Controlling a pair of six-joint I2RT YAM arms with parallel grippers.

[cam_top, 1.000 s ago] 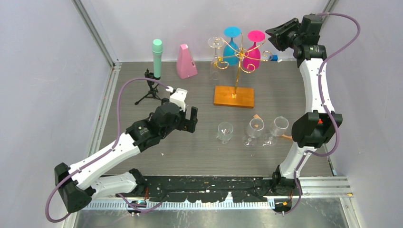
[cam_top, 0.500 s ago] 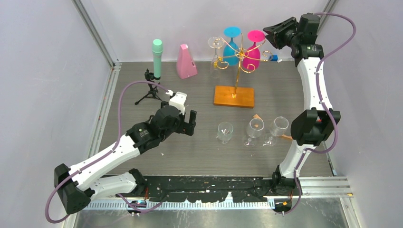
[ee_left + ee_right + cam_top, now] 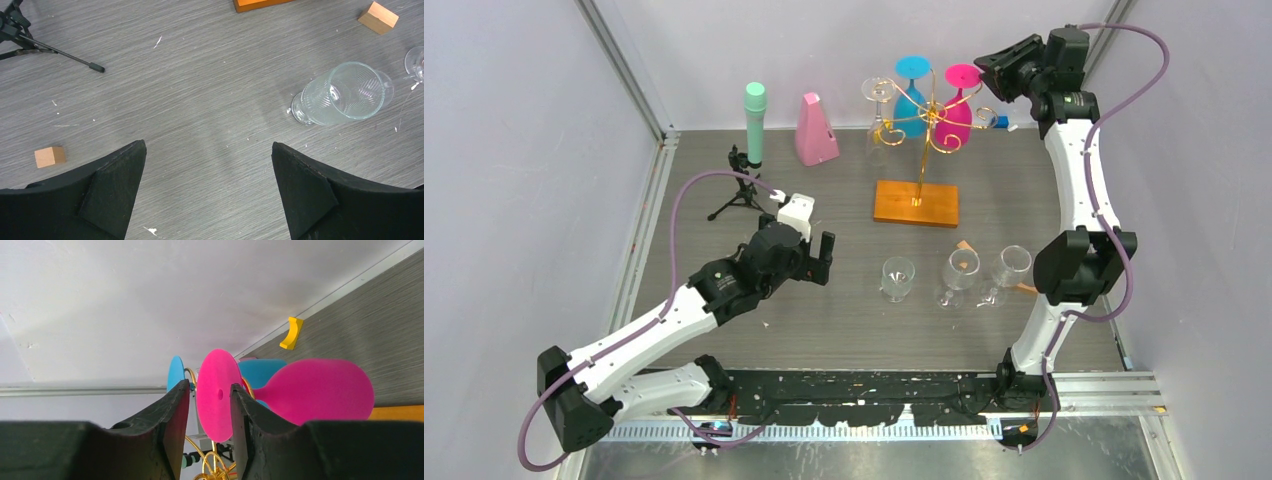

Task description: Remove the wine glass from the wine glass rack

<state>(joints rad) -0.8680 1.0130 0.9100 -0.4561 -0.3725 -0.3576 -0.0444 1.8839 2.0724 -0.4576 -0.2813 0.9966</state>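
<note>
The gold wire wine glass rack (image 3: 930, 113) stands on its orange-brown base (image 3: 916, 203) at the back. A pink wine glass (image 3: 957, 112), a blue one (image 3: 910, 98) and a clear one (image 3: 877, 108) hang upside down from it. My right gripper (image 3: 990, 73) is raised just right of the pink glass's foot. In the right wrist view the gripper (image 3: 210, 385) is open, and the pink foot disc (image 3: 216, 399) shows in the narrow gap between the fingers, close to the right finger. My left gripper (image 3: 820, 256) is open and empty over the table, as the left wrist view (image 3: 207, 146) shows.
Three clear glasses (image 3: 897, 277) (image 3: 961, 270) (image 3: 1011, 264) are on the table in front of the rack. A mint microphone (image 3: 754, 118) on a black tripod (image 3: 741, 190) and a pink metronome (image 3: 815, 130) are at the back left. Small wood blocks (image 3: 49, 156) (image 3: 378, 16) lie about.
My right gripper has moved only slightly left, still beside the pink glass's foot. My left gripper has barely moved.
</note>
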